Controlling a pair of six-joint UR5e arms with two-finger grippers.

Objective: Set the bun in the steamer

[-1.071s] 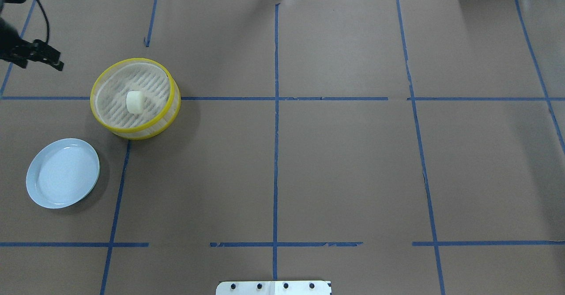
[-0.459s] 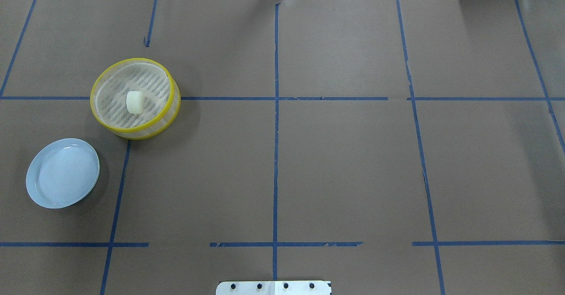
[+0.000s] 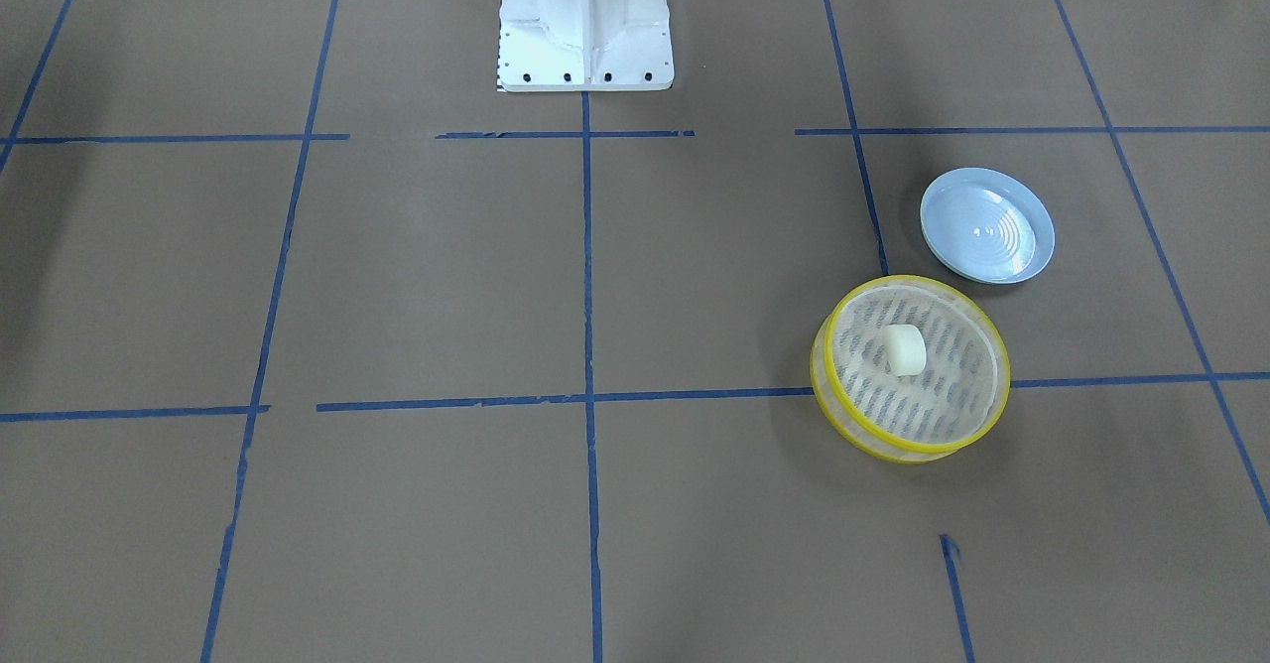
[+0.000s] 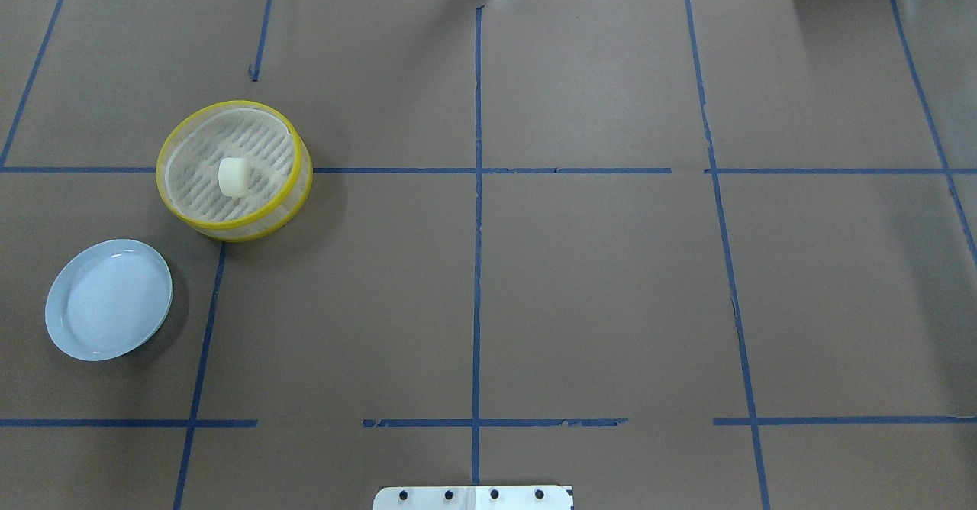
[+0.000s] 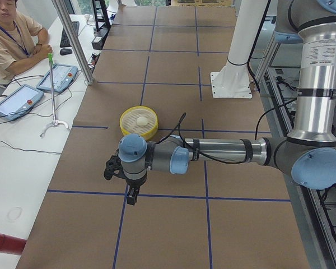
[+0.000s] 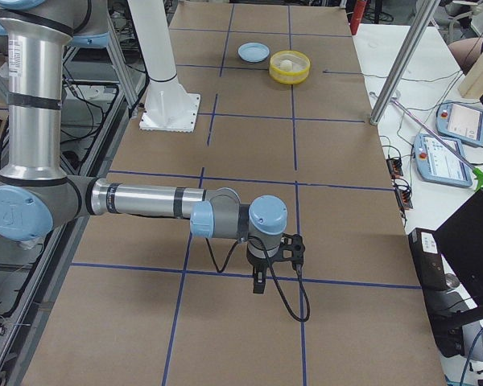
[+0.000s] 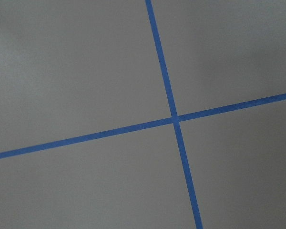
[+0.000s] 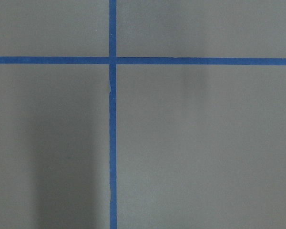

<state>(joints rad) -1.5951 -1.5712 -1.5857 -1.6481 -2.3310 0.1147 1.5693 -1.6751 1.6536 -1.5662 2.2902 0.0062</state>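
The small cream-white rounded bun (image 4: 231, 176) lay near the middle of the slotted base of the round yellow-rimmed steamer basket (image 4: 195, 189). A pale blue round plate (image 4: 107, 300) sat near it on the brown paper-covered table (image 4: 595, 288). The left gripper (image 5: 132, 197) and right gripper (image 6: 258, 283) hung over the paper at opposite ends, well apart from the basket. I could not tell whether either was spread or pressed together.
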